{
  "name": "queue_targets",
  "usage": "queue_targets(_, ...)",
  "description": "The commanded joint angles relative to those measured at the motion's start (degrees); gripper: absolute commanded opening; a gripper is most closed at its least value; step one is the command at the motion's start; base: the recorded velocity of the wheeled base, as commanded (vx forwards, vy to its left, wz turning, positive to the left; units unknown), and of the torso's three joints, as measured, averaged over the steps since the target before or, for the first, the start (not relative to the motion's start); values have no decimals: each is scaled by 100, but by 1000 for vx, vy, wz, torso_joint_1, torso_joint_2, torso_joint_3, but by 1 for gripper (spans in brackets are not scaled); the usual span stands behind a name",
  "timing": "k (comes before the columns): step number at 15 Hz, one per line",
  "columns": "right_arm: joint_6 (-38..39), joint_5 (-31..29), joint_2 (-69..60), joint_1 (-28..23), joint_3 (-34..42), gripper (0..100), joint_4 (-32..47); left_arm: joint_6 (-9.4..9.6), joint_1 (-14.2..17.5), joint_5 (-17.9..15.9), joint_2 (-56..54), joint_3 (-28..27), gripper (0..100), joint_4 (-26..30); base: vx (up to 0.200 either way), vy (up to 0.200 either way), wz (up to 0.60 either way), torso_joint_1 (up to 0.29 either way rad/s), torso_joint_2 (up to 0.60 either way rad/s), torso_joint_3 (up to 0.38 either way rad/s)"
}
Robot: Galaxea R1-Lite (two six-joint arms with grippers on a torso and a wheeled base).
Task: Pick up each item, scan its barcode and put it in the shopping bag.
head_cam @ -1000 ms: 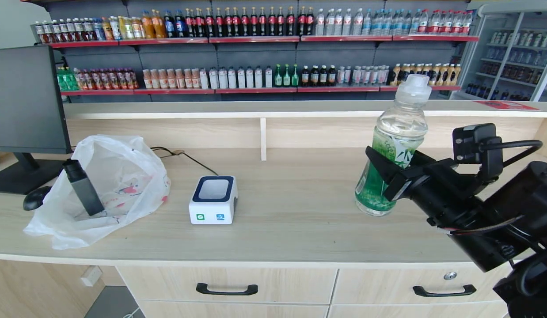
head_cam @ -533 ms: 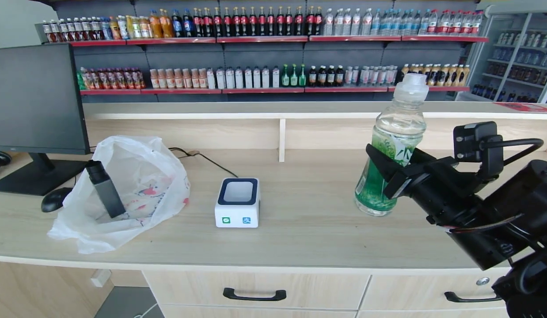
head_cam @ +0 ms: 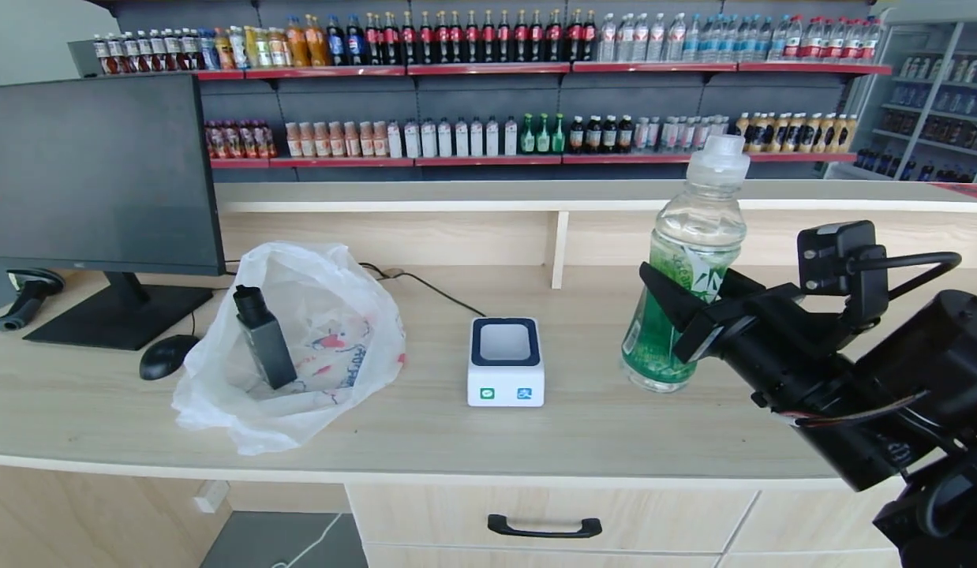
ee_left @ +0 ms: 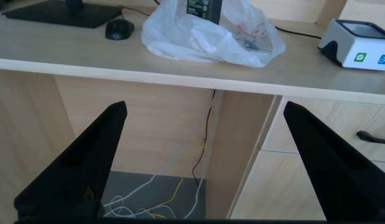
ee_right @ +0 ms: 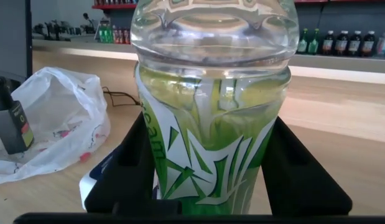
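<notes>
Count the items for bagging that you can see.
2: a dark bottle standing in the bag, and a green bottle in the right gripper, right of the scanner. The bag could hide more.

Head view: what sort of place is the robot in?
Most likely a convenience-store checkout: shelves of bottled drinks behind, a scanner on the wooden counter, and a plastic shopping bag beside it.
</notes>
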Motion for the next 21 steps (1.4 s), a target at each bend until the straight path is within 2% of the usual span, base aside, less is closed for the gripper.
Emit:
queue_targets(1,1,0,-3,9,6,0,-6,-1,4,4,-2,0,100,0,0,200,0,2,12,2)
queue_targets(6,1,0,-11,9,6,0,-6,8,-5,-5,-2,0,100,0,0,200,0,3,2,0)
queue_targets(9,19,0,-3,44,-20,0,-6,8,-5,-5,-2,0,100,-18,0,0,0,0,0,0)
queue_targets(13,27,9,138,378,-319,0,-6,8,-5,4,-2,0,100,-18,0,0,0,0,0,0)
queue_targets(16,10,44,243,281,-424,0,-6,8,-5,-5,-2,0,100,0,0,0,0,0,0,0)
queue_targets(21,-1018,1099,621,-290,-899,0,-6,-1,4,4,-2,0,100,-18,0,0,0,0,0,0)
